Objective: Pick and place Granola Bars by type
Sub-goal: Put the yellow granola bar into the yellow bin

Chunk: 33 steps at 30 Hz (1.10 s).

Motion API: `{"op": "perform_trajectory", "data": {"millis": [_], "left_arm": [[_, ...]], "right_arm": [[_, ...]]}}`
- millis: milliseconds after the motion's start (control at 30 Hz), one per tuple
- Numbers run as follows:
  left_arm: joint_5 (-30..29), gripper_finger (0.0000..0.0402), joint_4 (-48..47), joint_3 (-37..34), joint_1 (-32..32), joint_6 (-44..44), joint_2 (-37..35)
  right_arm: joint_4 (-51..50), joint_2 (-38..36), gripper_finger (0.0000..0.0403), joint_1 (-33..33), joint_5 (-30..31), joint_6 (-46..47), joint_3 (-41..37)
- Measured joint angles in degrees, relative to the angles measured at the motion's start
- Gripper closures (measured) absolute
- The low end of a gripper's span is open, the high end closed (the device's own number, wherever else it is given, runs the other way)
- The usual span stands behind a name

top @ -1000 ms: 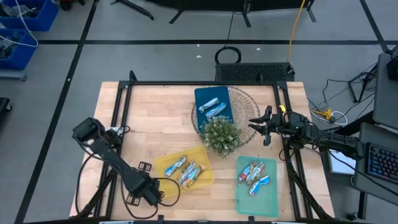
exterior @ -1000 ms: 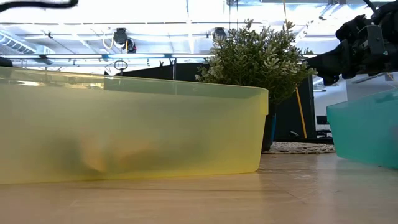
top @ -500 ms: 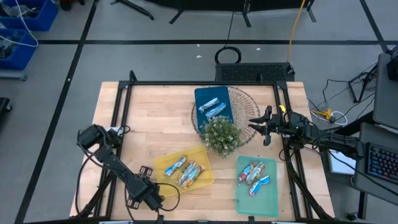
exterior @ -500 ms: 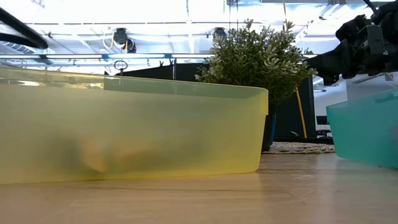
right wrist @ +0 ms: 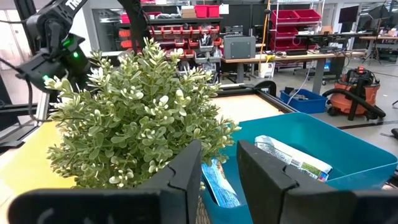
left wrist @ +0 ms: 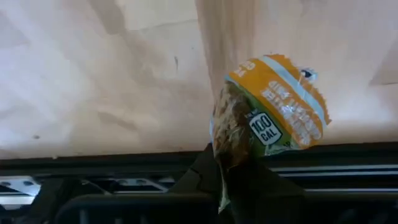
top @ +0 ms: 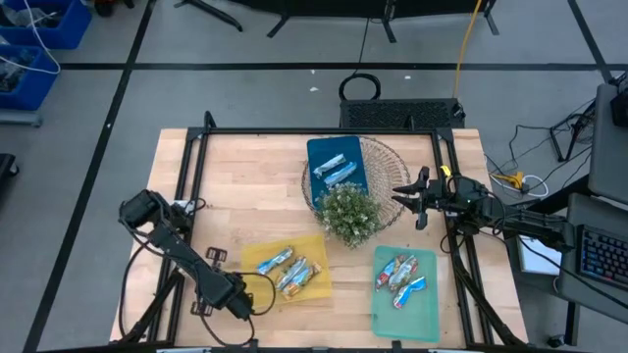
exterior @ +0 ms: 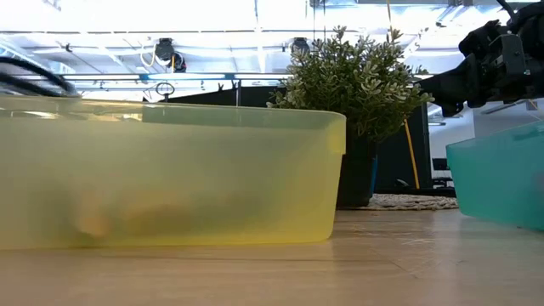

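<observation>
Granola bars sit sorted from above: several in the yellow tray (top: 294, 267) near the counter's (top: 235, 186) front edge, more in the teal tray (top: 404, 294) at the front right corner, two in the blue tray (top: 336, 167) toward the back. The left pincer (top: 240, 304) sits at the front edge beside the yellow tray; the right pincer (top: 407, 196) hangs by the right edge next to the plant (top: 349, 214).

From counter height, the yellow tray (exterior: 170, 183) fills the foreground, plant (exterior: 353, 81) behind.

The left wrist view shows the left pincer clenched on an orange-wrapped granola bar (left wrist: 270, 106) above the wood.

The right wrist view shows the right pincer's fingers (right wrist: 186, 168) parted, grasping nothing, facing the plant (right wrist: 137, 118) and the blue tray (right wrist: 323, 140).
</observation>
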Motion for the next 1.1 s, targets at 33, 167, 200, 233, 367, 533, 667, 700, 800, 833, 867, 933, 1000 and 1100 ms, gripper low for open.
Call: {"op": "perform_trajectory", "data": {"millis": [33, 167, 200, 233, 367, 533, 667, 700, 800, 833, 867, 933, 1000, 1100], "left_arm": [[-0.3, 0.0384, -0.28, 0.0, 0.14, -0.81, -0.71], [-0.98, 0.0393, -2.94, 1.37, 0.62, -2.19, -3.69], [-1.51, 0.0393, -4.17, 2.25, 1.0, -2.9, -4.36], [-2.87, 0.0393, -6.09, 3.23, 1.4, -4.03, -5.08], [-11.63, 0.0394, -10.05, 8.7, 3.43, -9.46, -7.62], [-29.31, 0.0394, -2.84, 15.89, 6.98, -9.21, -8.27], [-40.75, 0.0394, 11.33, 17.88, 10.18, -0.62, -8.3], [-41.74, 0.0394, 15.63, 17.88, 10.92, 2.57, -8.3], [-41.08, 0.0395, 28.45, 17.03, 13.4, 11.97, -8.29], [-39.32, 0.0395, 32.3, 16.38, 14.36, 14.17, -8.3], [-37.04, 0.0394, 35.93, 15.52, 15.38, 15.93, -8.3], [-31.91, 0.0394, 40.67, 13.83, 17.43, 17.48, -8.27], [-27.69, 0.0395, 41.73, 12.58, 19.28, 17.43, -8.27], [-23.73, 0.0395, 41.65, 10.93, 21.78, 16.93, -8.21]], "right_arm": [[0.0, 0.0, 0.0309, 0.0, 0.0, 0.0, 0.0], [0.04, 0.0, 0.0309, -0.01, -0.01, 0.0, -0.02], [0.03, 0.0, 0.0309, -0.01, -0.01, 0.0, 0.0], [0.01, 0.0, 0.0309, -0.01, 0.0, 0.0, -0.01], [0.02, 0.0, 0.0309, -0.01, 0.0, -0.02, 0.0], [0.01, 0.0, 0.0309, -0.01, 0.0, 0.0, -0.01], [0.02, 0.0, 0.0309, 0.0, -0.01, -0.02, -0.01], [0.02, 0.0, 0.0309, -0.01, 0.0, 0.0, 0.0], [0.02, 0.0, 0.0309, -0.01, -0.01, -0.02, 0.0], [0.02, 0.0, 0.0309, -0.01, 0.0, -0.01, -0.01], [0.02, 0.0, 0.0309, -0.01, 0.0, 0.0, 0.0], [0.02, 0.0, 0.0309, -0.01, -0.01, -0.01, -0.02], [0.02, 0.0, 0.0309, 0.0, -0.01, -0.01, -0.01], [0.02, 0.0, 0.0309, 0.0, 0.0, 0.0, -0.01]]}}
